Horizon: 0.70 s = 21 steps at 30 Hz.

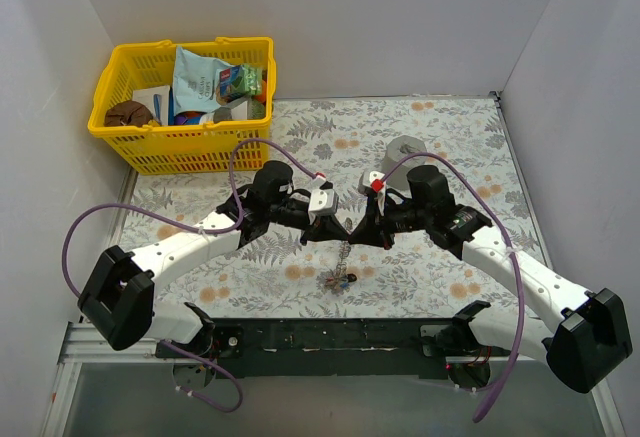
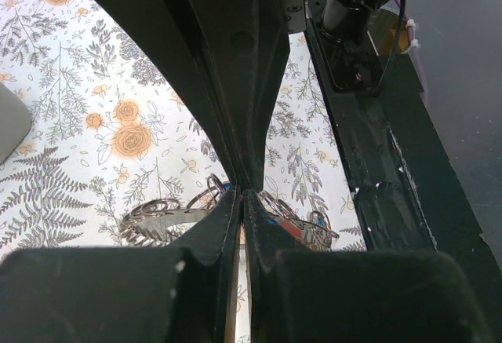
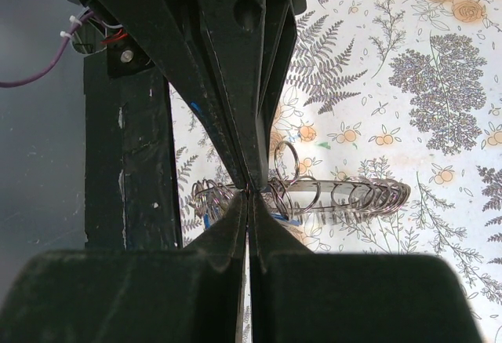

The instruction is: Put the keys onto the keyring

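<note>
My two grippers meet tip to tip above the middle of the floral table. The left gripper (image 1: 338, 234) and the right gripper (image 1: 355, 234) are both shut on the top of the keyring (image 1: 345, 257), a thin silvery chain of loops that hangs down from them. The keys (image 1: 338, 280) cluster at its lower end, on or just above the table. In the left wrist view the shut gripper (image 2: 241, 194) has ring loops (image 2: 169, 213) on one side and blue and red key heads (image 2: 292, 227) on the other. In the right wrist view the shut gripper (image 3: 249, 194) pinches the loops (image 3: 345, 198), with a blue key (image 3: 205, 219) beside them.
A yellow basket (image 1: 180, 147) with packets stands at the back left. A grey cylinder (image 1: 405, 149) stands behind the right gripper and shows in the left wrist view (image 2: 12, 119). The black base rail (image 1: 330, 337) runs along the near edge. White walls enclose the table.
</note>
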Each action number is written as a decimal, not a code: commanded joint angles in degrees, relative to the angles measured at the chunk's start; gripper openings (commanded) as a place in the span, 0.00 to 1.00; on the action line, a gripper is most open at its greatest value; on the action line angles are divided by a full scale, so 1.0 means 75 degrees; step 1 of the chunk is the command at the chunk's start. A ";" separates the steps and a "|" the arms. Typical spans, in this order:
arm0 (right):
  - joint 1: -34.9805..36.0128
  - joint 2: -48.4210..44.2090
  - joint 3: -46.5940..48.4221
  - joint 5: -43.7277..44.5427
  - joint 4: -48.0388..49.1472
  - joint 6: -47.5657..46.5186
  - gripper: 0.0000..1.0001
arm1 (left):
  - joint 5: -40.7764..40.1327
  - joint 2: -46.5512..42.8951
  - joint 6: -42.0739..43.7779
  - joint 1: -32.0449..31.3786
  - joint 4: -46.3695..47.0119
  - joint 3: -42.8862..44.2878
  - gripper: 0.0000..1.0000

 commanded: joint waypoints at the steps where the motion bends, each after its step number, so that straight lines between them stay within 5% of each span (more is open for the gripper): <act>1: 0.0012 -0.0198 0.0106 -0.0218 0.0688 0.0065 0.01 | -0.0103 -0.0003 -0.0151 -0.0031 -0.0088 -0.0006 0.00; 8: 0.0012 -0.0444 -0.0234 -0.0042 0.1075 0.0241 0.03 | -0.0759 -0.0494 -0.1346 -0.0019 0.1889 -0.0885 0.00; 17: 0.0000 -0.0854 -0.0468 0.0134 0.1274 0.0288 0.40 | -0.1123 -0.0963 -0.1969 0.0028 0.2983 -0.1495 0.00; 21: -0.0012 -0.0971 -0.0550 0.0087 0.1298 0.0253 0.45 | -0.1100 -0.1081 -0.2062 0.0075 0.3205 -0.1613 0.00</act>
